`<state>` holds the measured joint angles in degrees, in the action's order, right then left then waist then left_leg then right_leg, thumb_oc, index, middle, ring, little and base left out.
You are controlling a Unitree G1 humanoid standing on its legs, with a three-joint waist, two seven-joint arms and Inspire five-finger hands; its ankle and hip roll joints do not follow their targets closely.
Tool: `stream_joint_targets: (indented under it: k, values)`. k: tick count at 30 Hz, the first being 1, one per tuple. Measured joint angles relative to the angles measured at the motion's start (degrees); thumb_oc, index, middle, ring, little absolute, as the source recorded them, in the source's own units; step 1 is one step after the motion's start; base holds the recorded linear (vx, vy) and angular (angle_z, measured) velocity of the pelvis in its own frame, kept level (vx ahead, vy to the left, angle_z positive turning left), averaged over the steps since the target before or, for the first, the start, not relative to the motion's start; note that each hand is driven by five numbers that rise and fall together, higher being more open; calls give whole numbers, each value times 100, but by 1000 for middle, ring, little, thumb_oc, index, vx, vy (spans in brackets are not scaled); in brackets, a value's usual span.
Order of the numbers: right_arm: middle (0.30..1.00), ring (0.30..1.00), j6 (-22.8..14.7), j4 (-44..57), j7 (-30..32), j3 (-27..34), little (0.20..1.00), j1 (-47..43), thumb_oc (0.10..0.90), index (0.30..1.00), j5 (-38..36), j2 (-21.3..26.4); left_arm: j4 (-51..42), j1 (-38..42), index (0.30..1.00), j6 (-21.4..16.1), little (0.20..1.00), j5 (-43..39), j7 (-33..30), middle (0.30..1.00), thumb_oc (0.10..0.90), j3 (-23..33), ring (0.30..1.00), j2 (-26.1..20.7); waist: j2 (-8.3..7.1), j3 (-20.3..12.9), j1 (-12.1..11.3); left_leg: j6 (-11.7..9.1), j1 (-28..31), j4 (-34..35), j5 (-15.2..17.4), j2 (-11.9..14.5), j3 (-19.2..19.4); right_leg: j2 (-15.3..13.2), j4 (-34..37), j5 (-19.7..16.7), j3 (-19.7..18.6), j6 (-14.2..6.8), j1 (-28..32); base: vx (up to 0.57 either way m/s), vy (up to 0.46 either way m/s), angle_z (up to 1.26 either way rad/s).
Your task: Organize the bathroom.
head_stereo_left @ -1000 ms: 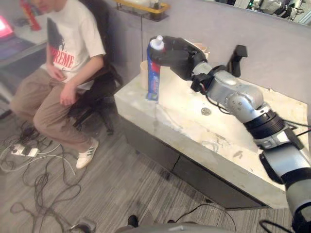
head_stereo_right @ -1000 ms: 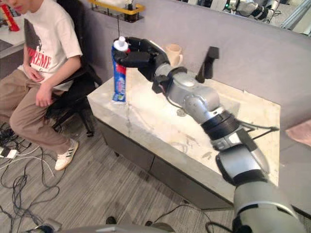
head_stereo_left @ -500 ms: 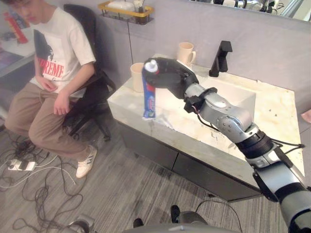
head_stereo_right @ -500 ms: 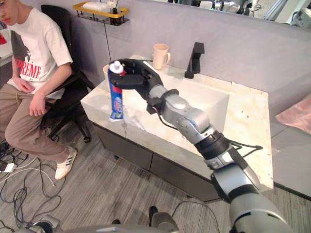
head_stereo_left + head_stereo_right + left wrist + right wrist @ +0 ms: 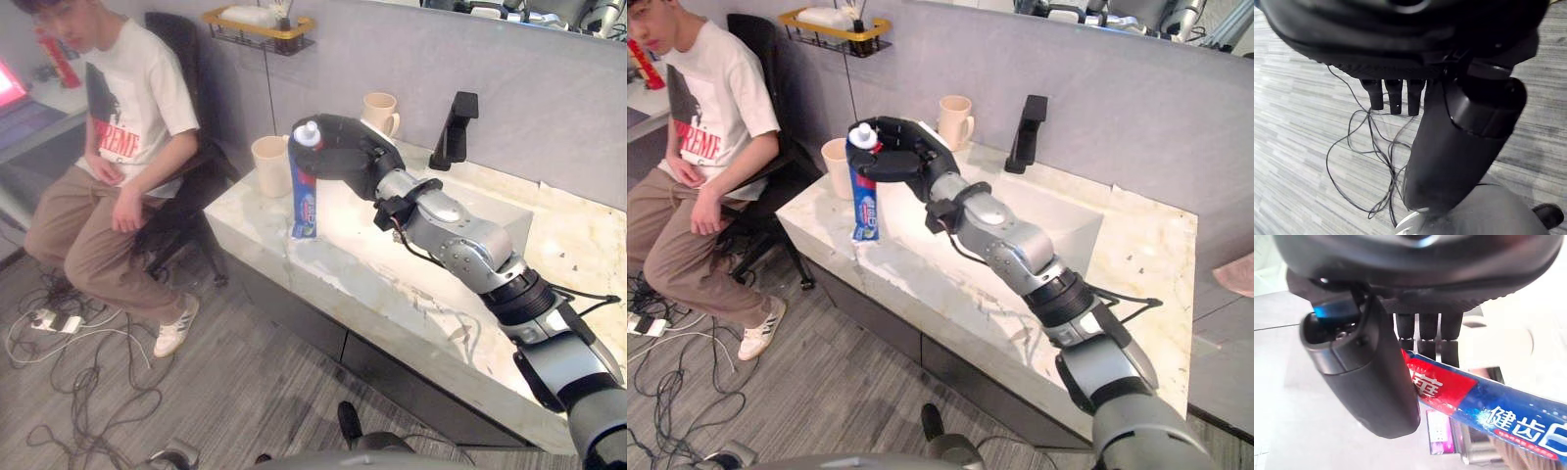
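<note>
Right hand: my right hand (image 5: 338, 149), upper centre of frame, has its fingers (image 5: 1448, 340) and thumb clamped on the blue-and-red toothpaste tube with a white cap (image 5: 303, 191).
Tube: upright, cap up, over the marble table (image 5: 382, 284), beside the cream cup (image 5: 270, 165).
Left hand: my left hand (image 5: 1400, 49) hangs over the grey floor (image 5: 1298, 147), fingers straight and loose.

Person (image 5: 108, 127) in white T-shirt and tan trousers sits on black office chair (image 5: 201, 117), left of the table. Loose cables (image 5: 59, 343) on grey plank floor (image 5: 245, 392). Pink cloth (image 5: 1236, 274) at far right.
</note>
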<state>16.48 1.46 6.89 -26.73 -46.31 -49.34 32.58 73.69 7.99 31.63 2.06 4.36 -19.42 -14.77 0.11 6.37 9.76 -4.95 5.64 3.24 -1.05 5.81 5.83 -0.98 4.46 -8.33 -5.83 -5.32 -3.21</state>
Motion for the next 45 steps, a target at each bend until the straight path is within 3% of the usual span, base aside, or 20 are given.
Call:
stream_joint_targets:
  k: [4,12,16,20,25,32,37,45]
  values:
    - [300,300,-76,-106,92,67,300,0,400,300,184,114,2,5,900,-14,900,87,-12,900,800,3,900,17,-28,-12,58,-127,109,31,85,-83,63,-83,-3,-3,-62,3,66,39,-15,-6]
    - [300,300,-473,-95,238,136,300,0,400,300,386,96,18,-88,900,-37,900,236,-22,900,800,150,900,-22,-165,23,26,-75,181,100,112,-271,6,-270,-54,13,-56,-18,123,50,-17,6]
    - [300,300,-910,-74,552,335,300,-1,400,300,632,89,7,-172,900,-37,900,231,-13,900,800,178,900,-18,-196,32,-52,-44,175,92,129,-317,-16,-317,-53,50,-47,-65,135,61,-9,5]
    - [300,300,-1081,-78,819,653,300,0,400,300,874,94,-5,-330,900,-38,900,189,-25,900,800,188,900,-4,-207,37,-49,-21,172,89,143,-330,-23,-337,-46,111,-38,-136,147,97,-25,1]
    - [300,300,-1153,-132,1141,937,300,-1,400,300,1321,202,10,-405,900,-38,900,180,-93,900,800,183,900,46,-212,43,-32,-20,174,87,142,-311,-120,-338,-14,133,76,-133,220,99,-56,10]
    - [300,300,-1185,-174,1360,1047,300,-1,400,300,1287,628,11,-422,900,-68,900,182,-113,900,800,221,900,45,-217,50,-132,-13,167,94,136,-306,-184,-326,-1,163,118,-124,243,75,-44,5]
    - [300,300,-1187,-175,1376,1073,300,-2,400,300,1208,674,2,-398,900,-88,900,272,-27,900,800,172,900,46,-215,52,-134,-11,150,95,131,-315,-216,-317,2,195,131,-104,243,24,-9,3]
    - [300,300,-1187,-167,1327,1107,300,-1,400,300,1181,662,-53,-332,900,-47,900,308,40,900,800,31,900,84,-170,78,139,-38,81,-10,161,-279,-229,-320,-25,280,112,-76,229,26,-74,2]
